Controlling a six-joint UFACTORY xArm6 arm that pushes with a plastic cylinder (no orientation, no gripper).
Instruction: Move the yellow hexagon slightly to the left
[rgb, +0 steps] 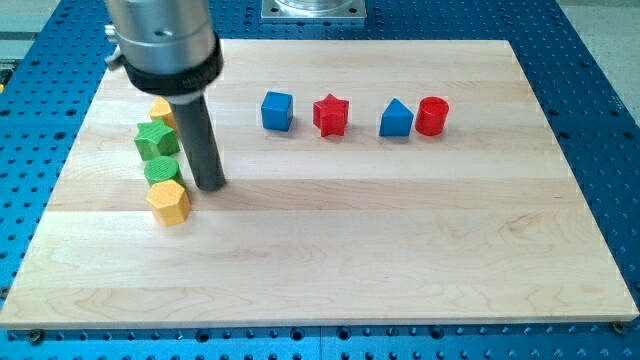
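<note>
The yellow hexagon (168, 203) lies on the wooden board at the view's left. My tip (209, 186) rests on the board just to the right of the hexagon and slightly above it, a small gap apart. Above the hexagon a green cylinder (161, 170) touches it, then a green star (155, 139), then a yellow block (161, 110) partly hidden behind the rod.
A row at the view's top holds a blue cube (277, 110), a red star (331, 115), a blue triangular block (396, 119) and a red cylinder (432, 116). The wooden board (400, 250) sits on a blue perforated table.
</note>
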